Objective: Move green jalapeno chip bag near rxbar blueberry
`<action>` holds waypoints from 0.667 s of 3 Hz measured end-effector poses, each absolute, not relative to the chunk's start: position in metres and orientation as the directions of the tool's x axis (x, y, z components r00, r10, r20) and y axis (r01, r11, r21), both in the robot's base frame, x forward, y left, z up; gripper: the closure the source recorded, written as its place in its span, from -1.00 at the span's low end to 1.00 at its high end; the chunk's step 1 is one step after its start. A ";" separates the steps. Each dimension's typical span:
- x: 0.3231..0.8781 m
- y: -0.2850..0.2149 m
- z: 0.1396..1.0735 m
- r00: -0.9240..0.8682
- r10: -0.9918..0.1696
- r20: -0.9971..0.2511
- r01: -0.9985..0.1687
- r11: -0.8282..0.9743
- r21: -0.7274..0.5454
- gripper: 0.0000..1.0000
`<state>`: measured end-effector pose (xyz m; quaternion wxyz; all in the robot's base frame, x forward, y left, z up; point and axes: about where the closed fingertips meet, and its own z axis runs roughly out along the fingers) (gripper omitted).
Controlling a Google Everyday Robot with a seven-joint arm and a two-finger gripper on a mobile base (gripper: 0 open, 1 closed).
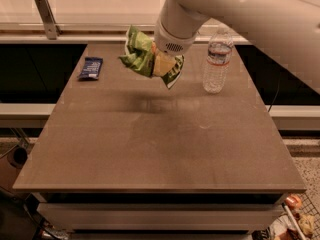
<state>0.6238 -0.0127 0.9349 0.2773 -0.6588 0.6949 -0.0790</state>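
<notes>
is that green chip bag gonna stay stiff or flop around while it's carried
Likely floppy: the green jalapeno chip bag hangs crumpled and folded from the end effector, above the table. Probably light, since one pinch holds it whole. The glossy foil could slip in the grip.

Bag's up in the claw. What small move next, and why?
Probably shift it toward the picture's left. The claw holds the green jalapeno chip bag above the table, and the rxbar blueberry lies apart from it near the table's far left edge.
</notes>
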 end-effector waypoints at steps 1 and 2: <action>0.670 0.010 0.935 0.048 -0.966 -0.253 -0.844 0.096 -0.528 1.00; 0.705 0.028 0.935 0.075 -0.965 -0.252 -0.822 0.083 -0.563 1.00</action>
